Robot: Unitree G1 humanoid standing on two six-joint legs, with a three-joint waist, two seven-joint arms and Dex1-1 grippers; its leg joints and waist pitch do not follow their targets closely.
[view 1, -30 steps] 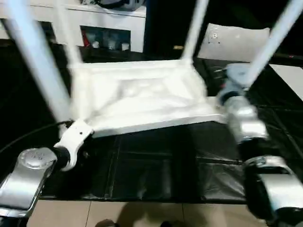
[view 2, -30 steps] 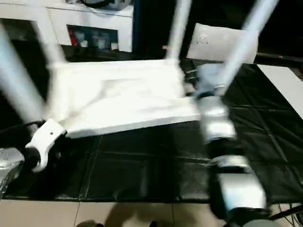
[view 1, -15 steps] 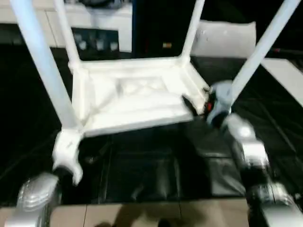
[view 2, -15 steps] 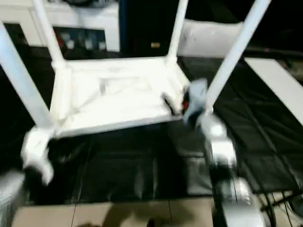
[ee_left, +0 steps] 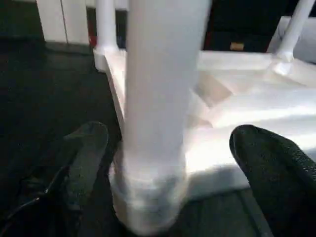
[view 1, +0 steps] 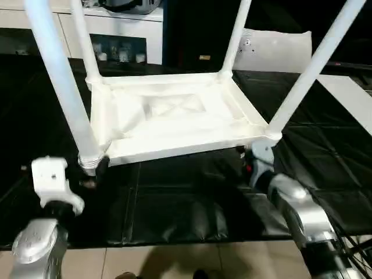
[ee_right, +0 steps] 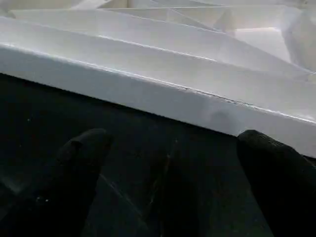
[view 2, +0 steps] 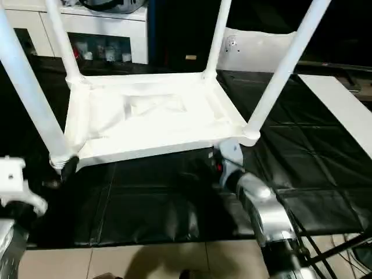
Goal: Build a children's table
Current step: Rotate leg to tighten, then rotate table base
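Note:
The white tabletop [view 1: 174, 116] lies upside down on the black mat, ribbed underside up. Four white legs stand in its corner sockets: near-left leg [view 1: 58, 75], far-left leg [view 1: 84, 40], far-right leg [view 1: 235, 38], near-right leg [view 1: 314, 64]. My left gripper [ee_left: 170, 140] is open at the base of the near-left leg. Its fingers [ee_left: 86, 143] stand on either side of the leg, apart from it. My right gripper [ee_right: 173, 140] is open just in front of the tabletop's near edge, below the near-right corner [view 1: 268, 136], holding nothing.
A white cabinet [view 1: 122, 29] with dark compartments stands at the back left. A white pillow-like slab [view 1: 279, 49] leans at the back right, and a flat white board [view 1: 354, 99] lies at the right. The black mat [view 1: 174, 203] ends at a tiled floor [view 1: 174, 261] in front.
The right arm has drawn back toward the front. The right gripper has come away from the near-right leg and dropped below that corner. The left gripper has opened wider at the near-left leg's base.

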